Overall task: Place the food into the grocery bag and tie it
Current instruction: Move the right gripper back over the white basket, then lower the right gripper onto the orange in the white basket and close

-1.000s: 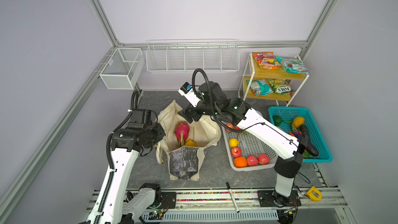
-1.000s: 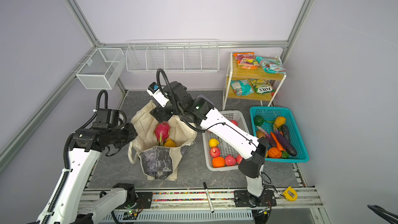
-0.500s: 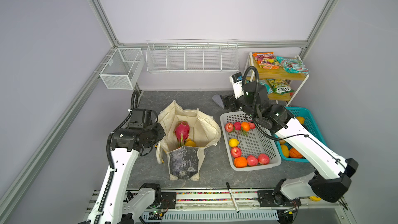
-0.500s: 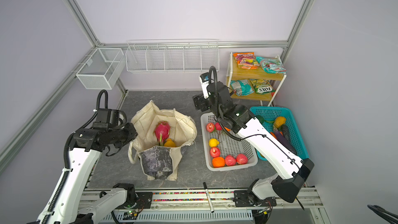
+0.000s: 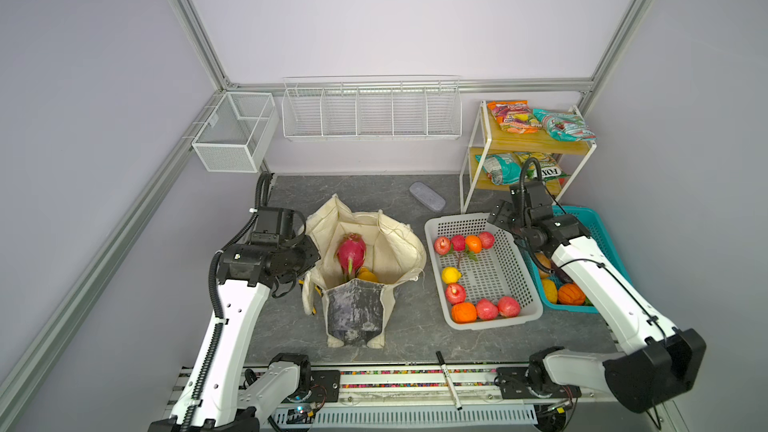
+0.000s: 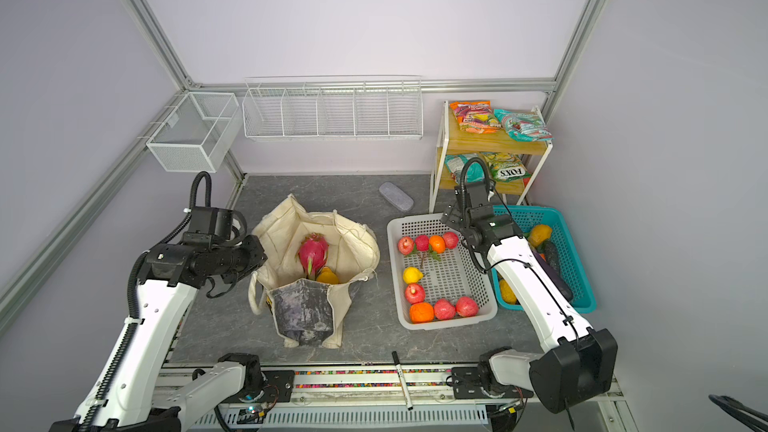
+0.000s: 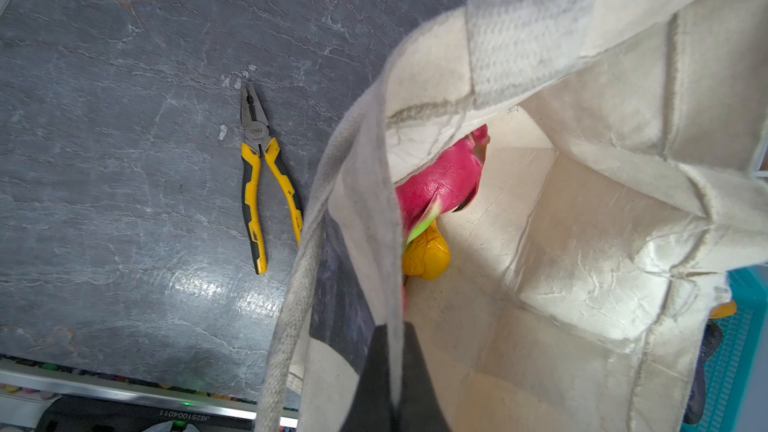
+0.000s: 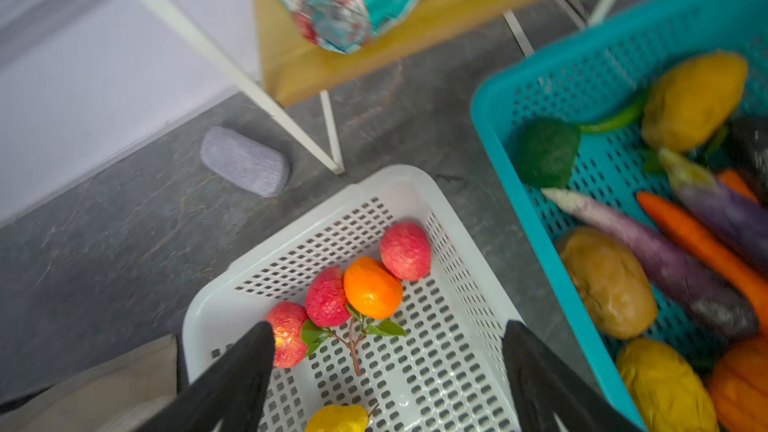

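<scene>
On grey tabletop [image 5: 365, 191], lilac walls [image 5: 374, 14] — left hand [image 7: 392, 347] pinches grocery bag [image 7: 582, 243]; right hand [image 8: 388, 332] wide, empty.

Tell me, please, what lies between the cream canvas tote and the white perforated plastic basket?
Nothing: in both top views only bare grey tabletop separates the cream canvas tote from the white perforated plastic basket.

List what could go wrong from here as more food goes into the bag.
1. The left jaws pinch just a thin edge of the grocery bag; if the cloth slips, the mouth may sag over the dragon fruit.
2. The right jaws hang open above the white basket, where apples and an orange lie touching, so closing on one may shove its neighbours or snag the leafy twig.
</scene>
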